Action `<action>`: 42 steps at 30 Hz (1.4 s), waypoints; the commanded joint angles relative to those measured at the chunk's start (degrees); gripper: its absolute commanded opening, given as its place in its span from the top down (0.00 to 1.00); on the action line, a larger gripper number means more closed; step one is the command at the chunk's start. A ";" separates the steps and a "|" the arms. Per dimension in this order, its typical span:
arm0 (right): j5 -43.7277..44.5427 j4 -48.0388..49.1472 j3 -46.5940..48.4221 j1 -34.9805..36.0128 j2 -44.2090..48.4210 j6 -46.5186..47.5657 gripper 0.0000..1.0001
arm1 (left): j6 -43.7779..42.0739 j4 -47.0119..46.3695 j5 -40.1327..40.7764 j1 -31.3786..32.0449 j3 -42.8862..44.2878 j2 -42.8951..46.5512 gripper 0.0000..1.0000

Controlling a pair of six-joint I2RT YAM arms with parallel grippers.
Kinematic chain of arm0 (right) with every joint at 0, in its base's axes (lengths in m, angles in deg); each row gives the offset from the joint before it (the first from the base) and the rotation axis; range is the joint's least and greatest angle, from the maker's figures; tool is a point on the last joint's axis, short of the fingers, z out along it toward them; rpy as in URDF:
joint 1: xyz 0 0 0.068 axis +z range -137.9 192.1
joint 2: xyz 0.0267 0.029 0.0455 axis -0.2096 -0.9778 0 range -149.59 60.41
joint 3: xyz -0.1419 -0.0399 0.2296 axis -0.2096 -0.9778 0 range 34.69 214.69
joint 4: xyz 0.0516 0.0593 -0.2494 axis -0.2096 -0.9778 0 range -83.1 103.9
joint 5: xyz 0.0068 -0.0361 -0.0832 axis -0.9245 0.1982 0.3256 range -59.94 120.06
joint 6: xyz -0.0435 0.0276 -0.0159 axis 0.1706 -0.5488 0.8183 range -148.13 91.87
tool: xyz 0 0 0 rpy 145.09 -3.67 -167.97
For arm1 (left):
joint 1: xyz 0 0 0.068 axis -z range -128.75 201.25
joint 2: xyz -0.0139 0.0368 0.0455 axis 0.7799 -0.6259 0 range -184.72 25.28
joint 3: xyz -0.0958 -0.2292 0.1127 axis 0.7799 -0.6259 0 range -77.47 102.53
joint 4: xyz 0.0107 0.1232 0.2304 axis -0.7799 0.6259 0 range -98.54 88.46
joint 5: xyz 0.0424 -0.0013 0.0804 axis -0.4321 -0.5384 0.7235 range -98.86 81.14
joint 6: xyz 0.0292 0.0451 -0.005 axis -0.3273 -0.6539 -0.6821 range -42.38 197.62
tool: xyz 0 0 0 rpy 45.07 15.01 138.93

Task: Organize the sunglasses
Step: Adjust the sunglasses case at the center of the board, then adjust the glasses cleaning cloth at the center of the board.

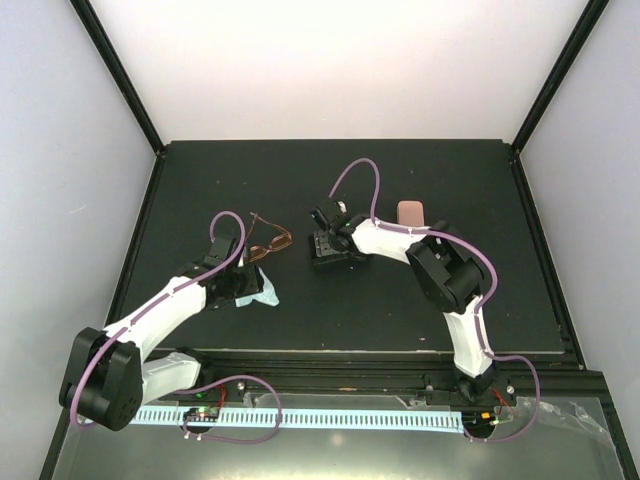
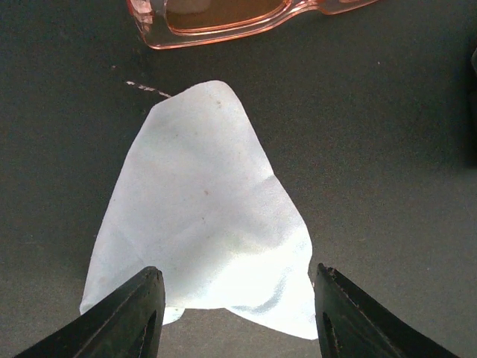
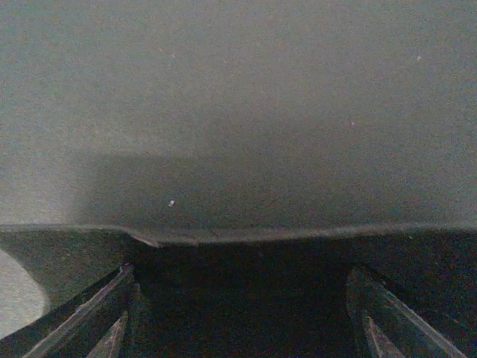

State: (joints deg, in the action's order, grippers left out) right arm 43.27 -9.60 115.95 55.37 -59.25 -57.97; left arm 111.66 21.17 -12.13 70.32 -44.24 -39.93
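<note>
Lying loose, the amber sunglasses [image 1: 270,243] sit apart from the pink case [image 1: 411,212].

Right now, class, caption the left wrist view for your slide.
Open left pincer frames a pale cloth; amber sunglasses lie beyond.

Left of centre on the table [image 1: 400,300]: sunglasses [image 1: 270,243], with cloth [image 2: 205,224] just in front, nearer the arm bases, not touching. Over the cloth's near edge: left gripper [image 2: 237,274]. Right of centre, further back: oblong case [image 1: 411,213], well apart from both.
</note>
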 commanded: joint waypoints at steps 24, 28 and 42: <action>6.36 1.95 -7.75 -1.17 9.02 -2.22 0.17 | 0.93 -1.27 -0.49 -0.53 -0.96 4.16 0.44; 4.13 0.55 -7.97 -1.16 13.07 -2.02 0.21 | 1.01 -1.49 -0.65 -0.53 -0.58 4.63 0.44; -5.70 0.14 -12.07 5.47 22.07 0.65 0.32 | 1.14 -0.01 1.76 -1.23 -0.01 5.62 0.45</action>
State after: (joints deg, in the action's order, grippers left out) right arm 41.70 -9.69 104.86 56.15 -39.62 -58.76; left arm 112.21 20.56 -12.02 70.02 -45.97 -36.18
